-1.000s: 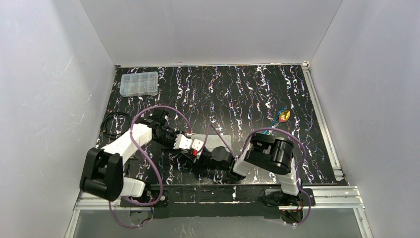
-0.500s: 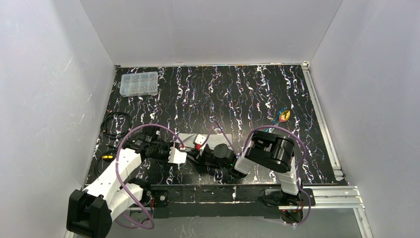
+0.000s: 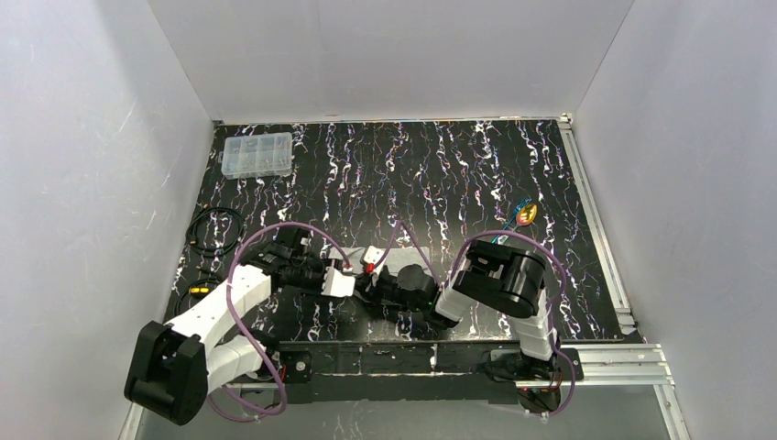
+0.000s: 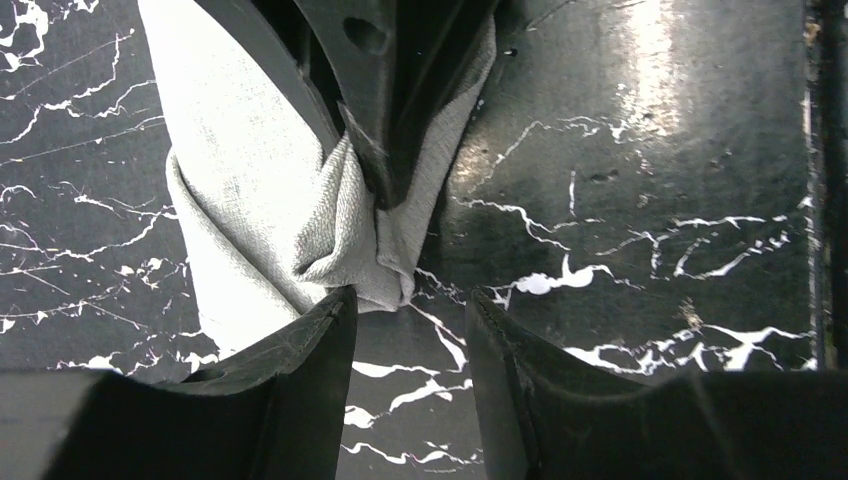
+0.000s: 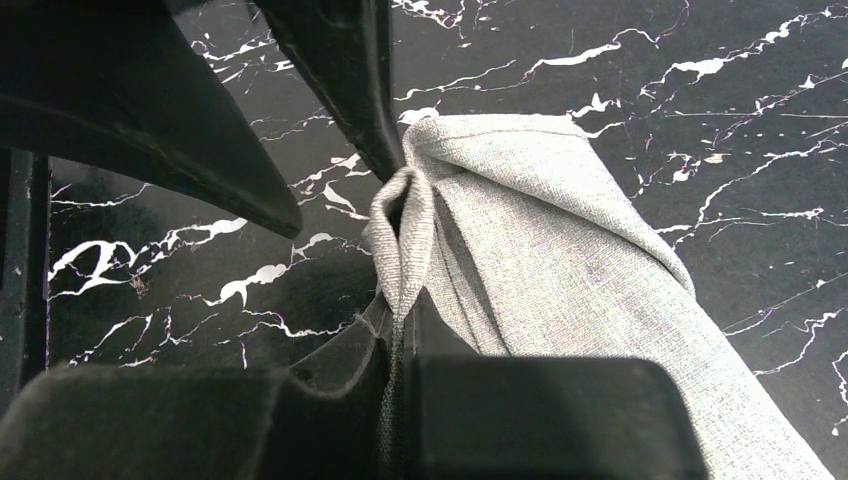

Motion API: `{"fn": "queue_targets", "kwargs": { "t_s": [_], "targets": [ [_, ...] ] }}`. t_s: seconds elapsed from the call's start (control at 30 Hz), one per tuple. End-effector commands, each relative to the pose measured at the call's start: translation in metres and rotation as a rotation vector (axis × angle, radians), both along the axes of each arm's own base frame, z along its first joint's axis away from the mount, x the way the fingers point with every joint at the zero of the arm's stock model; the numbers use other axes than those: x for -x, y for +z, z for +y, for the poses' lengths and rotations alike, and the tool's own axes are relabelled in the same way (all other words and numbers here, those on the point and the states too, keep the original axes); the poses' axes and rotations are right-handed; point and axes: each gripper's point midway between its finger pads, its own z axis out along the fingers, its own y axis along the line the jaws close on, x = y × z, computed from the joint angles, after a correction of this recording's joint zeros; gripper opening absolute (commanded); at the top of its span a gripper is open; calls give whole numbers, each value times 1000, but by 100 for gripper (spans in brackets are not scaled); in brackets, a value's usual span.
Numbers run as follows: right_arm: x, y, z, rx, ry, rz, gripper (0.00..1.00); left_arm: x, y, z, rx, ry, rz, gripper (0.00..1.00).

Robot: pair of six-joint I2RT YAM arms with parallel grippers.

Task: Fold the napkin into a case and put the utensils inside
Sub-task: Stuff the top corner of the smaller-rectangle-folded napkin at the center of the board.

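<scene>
The light-grey napkin (image 5: 560,260) lies as a long folded strip on the black marbled table. Its near end is bunched into an upright pleat. My right gripper (image 5: 400,330) is shut on that pleat. In the left wrist view the napkin (image 4: 250,190) runs up to the left, with the right gripper's dark fingers (image 4: 400,150) pinching its end. My left gripper (image 4: 410,300) is open just short of the cloth's edge, with only table between its fingertips. Both grippers meet near the table's front, left gripper (image 3: 348,280) and right gripper (image 3: 365,268). The utensils (image 3: 523,215), blue and gold, lie far right.
A clear plastic compartment box (image 3: 257,154) sits at the back left. A black cable coil (image 3: 215,229) lies by the left wall. Purple cables loop over both arms. Metal rails (image 3: 596,220) edge the table at the right and front.
My left arm drew back toward the near left, then edged right again up to the napkin's end. The right gripper kept its hold and shifted slightly away from the front edge.
</scene>
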Motion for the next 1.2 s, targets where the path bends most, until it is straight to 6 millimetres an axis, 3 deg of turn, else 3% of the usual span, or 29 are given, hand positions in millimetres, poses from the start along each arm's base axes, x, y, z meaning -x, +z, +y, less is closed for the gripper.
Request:
{"fn": "queue_targets", "kwargs": {
  "t_s": [0.0,0.4,0.7,0.9,1.07,1.17],
  "targets": [
    [-1,8,0,-37,-1,6,12,-7,-4,-7,19,23,0,42],
    [-4,10,1,-61,6,55,12,9,-11,-8,16,-20,-5,33],
    [1,13,3,-70,43,56,11,-9,-11,-12,9,37,-18,36],
    [3,14,4,-70,56,56,12,-11,-10,-19,18,40,-14,35],
    [3,14,3,-71,50,58,13,-10,-5,-25,28,39,-9,27],
    [3,15,2,-77,44,61,17,-10,-7,-24,21,40,-13,13]
  ]
}}
